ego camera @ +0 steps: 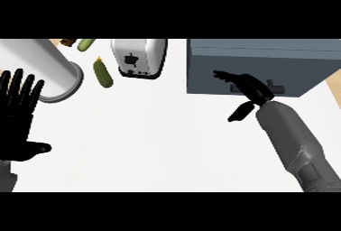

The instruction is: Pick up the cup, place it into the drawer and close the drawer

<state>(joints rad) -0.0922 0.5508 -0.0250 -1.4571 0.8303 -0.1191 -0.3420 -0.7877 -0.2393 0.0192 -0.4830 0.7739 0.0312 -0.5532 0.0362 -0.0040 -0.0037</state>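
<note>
The right hand (pixel 250 92) lies against the front of the grey drawer box (pixel 260 65), its fingers (pixel 230 77) stretched out nearly straight toward the left along the box's face, over the dark handle area (pixel 273 85); the thumb hangs down and apart from them, over the white counter (pixel 166 135). The fingers hold nothing. The drawer front looks flush with the box, and no cup shows anywhere in the head view, so where it is cannot be told. The left hand (pixel 19 122) rests at the left edge, fingers up and spread wide, thumb out to the side, empty. Just past its fingertips stands a big silver cylinder (pixel 47 67) upright. Right of that are a green cucumber (pixel 103 73) and a toaster (pixel 138 57), both well left of the right hand's fingers.
</note>
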